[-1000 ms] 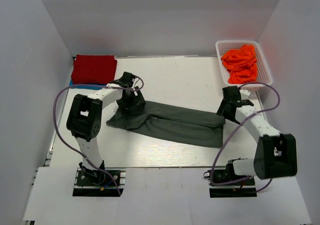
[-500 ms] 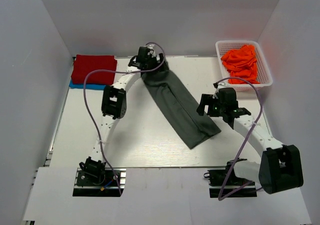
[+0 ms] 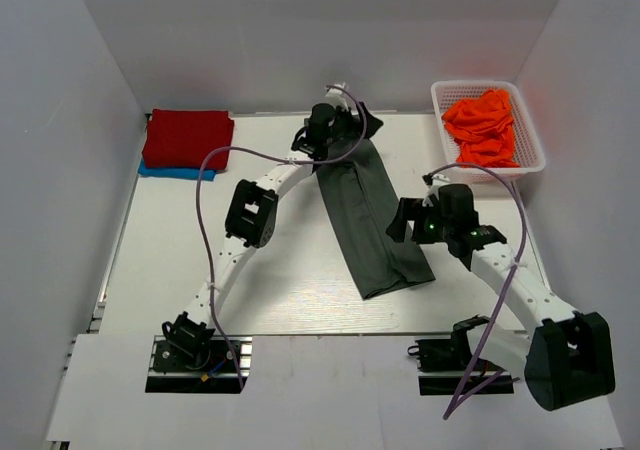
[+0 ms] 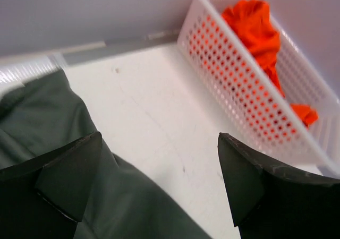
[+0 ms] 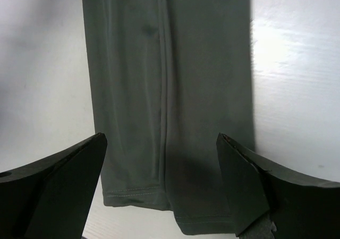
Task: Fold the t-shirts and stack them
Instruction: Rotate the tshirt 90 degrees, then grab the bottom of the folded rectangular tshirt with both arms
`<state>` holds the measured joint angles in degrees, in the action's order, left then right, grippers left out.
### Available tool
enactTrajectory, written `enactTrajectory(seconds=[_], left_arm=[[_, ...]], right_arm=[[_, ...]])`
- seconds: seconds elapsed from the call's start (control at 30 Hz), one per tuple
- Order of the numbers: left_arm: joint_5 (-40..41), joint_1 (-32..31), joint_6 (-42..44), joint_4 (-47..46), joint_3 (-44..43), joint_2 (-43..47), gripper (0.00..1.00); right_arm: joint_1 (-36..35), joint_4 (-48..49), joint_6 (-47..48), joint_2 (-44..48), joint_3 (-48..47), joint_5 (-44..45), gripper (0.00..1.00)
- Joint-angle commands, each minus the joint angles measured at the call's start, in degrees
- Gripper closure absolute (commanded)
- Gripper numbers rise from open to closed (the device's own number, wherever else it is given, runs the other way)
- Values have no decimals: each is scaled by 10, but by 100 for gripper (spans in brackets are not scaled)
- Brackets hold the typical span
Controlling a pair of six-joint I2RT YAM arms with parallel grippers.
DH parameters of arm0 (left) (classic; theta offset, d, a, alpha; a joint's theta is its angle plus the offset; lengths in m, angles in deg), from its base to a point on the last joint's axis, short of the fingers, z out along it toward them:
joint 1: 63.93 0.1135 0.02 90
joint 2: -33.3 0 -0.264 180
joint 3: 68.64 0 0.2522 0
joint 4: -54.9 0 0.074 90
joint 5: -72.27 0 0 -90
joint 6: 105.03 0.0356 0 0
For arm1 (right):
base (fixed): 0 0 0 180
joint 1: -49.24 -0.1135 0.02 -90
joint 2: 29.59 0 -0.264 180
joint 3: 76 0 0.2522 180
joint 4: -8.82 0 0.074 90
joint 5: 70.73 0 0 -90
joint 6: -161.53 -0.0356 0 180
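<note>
Far-left corner of tabletop: folded red t-shirt atop blue t-shirt. Ctr: left hand spread wide, gripping nothing, over far end of charcoal t-shirt, a long strip lying flat. Right hand likewise wide, empty, above strip's near end. Far right: orange t-shirts heaped in white basket.

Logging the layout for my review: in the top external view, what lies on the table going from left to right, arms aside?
red t-shirt → charcoal-grey t-shirt → white basket holding the orange t-shirts
</note>
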<state>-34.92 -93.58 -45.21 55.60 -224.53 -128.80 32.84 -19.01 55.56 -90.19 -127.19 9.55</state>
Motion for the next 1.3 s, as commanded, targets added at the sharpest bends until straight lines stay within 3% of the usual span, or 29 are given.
enactTrajectory(seconds=[0.0, 0.1, 0.2, 0.27, 0.4, 0.43, 0.5, 0.63, 0.73, 0.83, 0.93, 1.13, 1.27], left_arm=[[80, 18, -8, -34, -33, 113, 0], [78, 18, 23, 8, -36, 167, 0], [78, 31, 23, 83, 49, 290, 0], [92, 36, 44, 162, 143, 406, 0], [196, 36, 29, 278, 345, 576, 0], [202, 36, 8, 290, 442, 665, 0], [207, 36, -40, 321, 568, 746, 0], [207, 36, -64, 386, 711, 937, 0], [220, 24, -70, 466, 759, 980, 0], [61, 24, -64, 503, 814, 963, 0], [-22, 11, -64, 524, 887, 915, 0], [-121, -40, -102, 433, 1049, 941, 0], [-121, -88, -113, 422, 1070, 911, 0]], right_arm=[[-24, 11, -27, -28, 30, -36, 10], [-51, 25, -35, -66, 38, -35, 10], [-81, 34, -51, -103, 48, -29, 10], [-95, 42, -72, -114, 67, -27, 10], [-154, 92, -127, -118, 121, -50, 10], [-165, 96, -157, -123, 127, -66, 10], [-220, 98, -172, -135, 114, -73, 10], [-282, 74, -164, -171, 35, -60, 10], [-291, 25, -191, -144, 11, -21, 10], [-288, -47, -229, -80, -10, 61, 10], [-289, -113, -266, -6, -23, 121, 10], [-290, -164, -361, 47, 87, 61, 10], [-295, -140, -422, 50, 126, 13, 10]])
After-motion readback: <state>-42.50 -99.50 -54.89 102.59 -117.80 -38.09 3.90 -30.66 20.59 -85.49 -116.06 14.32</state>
